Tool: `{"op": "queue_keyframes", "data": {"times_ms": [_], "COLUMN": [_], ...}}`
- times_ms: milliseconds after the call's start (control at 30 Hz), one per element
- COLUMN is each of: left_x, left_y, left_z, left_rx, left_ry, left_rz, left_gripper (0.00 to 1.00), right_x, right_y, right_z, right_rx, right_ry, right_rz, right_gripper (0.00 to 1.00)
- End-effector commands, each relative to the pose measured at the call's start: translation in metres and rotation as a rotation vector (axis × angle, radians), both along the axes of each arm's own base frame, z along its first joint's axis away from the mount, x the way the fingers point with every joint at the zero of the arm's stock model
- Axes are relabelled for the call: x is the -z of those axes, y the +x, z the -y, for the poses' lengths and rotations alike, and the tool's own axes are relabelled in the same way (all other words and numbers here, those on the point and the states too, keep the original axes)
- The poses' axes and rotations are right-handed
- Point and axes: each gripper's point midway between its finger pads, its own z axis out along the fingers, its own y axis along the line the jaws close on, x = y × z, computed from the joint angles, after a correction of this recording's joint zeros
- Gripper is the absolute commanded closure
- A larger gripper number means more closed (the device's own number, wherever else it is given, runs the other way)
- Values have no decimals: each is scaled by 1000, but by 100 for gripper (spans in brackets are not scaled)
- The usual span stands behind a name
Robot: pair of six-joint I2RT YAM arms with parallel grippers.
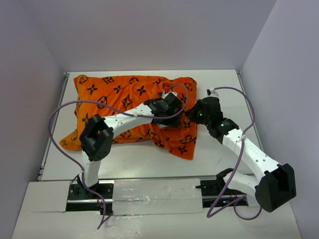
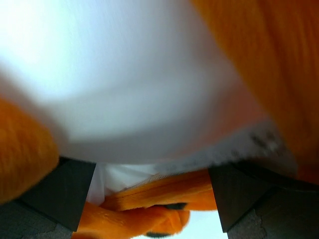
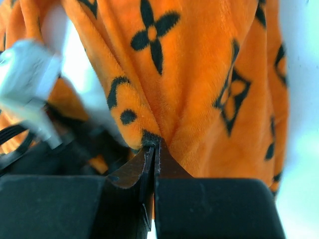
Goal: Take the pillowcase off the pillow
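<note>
A bright orange plush pillowcase [image 1: 124, 107], printed with dark brown flower and diamond motifs, lies rumpled across the upper middle of the white desk [image 1: 149, 162] in the overhead view. Its right end sags toward the frame's centre. From above, the plump white stuffed pillow [image 2: 124, 84] is all but hidden inside the cover. The left claw [image 1: 173, 101] sits at the cover's upper right, its tips lost among the folds there. In the left wrist view the pillow fills most of the frame as a white mass too close to be sharp. Orange fabric shows at the upper right, at the left edge and at the bottom centre, and a greyish smudge on the white at the right is unreadable. The two dark fingers [image 2: 60, 194] stand far apart at the lower corners, so this claw is spread wide. Nothing seems pinched between them, though the pillow may be pressing against them. The right claw [image 3: 155, 148] is clamped tight on a fold of the pillowcase. Its tips meet at the centre of its own wrist view and the pinched edge vanishes between them. At the left of that view a blurred white block [image 3: 27, 79] is cut off by the frame edge.
</note>
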Motion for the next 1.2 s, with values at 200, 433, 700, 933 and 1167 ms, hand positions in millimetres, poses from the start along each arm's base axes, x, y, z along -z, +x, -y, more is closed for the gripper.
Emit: {"op": "queue_keyframes", "data": {"times_ms": [200, 433, 700, 933, 1167], "left_x": [103, 50, -151, -243, -297], "left_y": [27, 57, 86, 93, 114], "left_z": [-48, -71, -98, -150, -176], "left_rx": [-249, -353, -411, -527, -636], "left_ry": [323, 240, -259, -417, -469], "left_rz": [-13, 109, 396, 567, 701], "left_gripper": [78, 100, 100, 100, 100], "right_x": [-24, 9, 55, 85, 122], "right_y": [-6, -4, -2, -9, -37], "right_z": [13, 47, 74, 76, 90], "right_rx": [22, 96, 152, 136, 151], "right_ry": [13, -46, -153, -201, -355], "right_rz": [76, -8, -124, -180, -296], "right_gripper": [100, 100, 100, 100, 100]}}
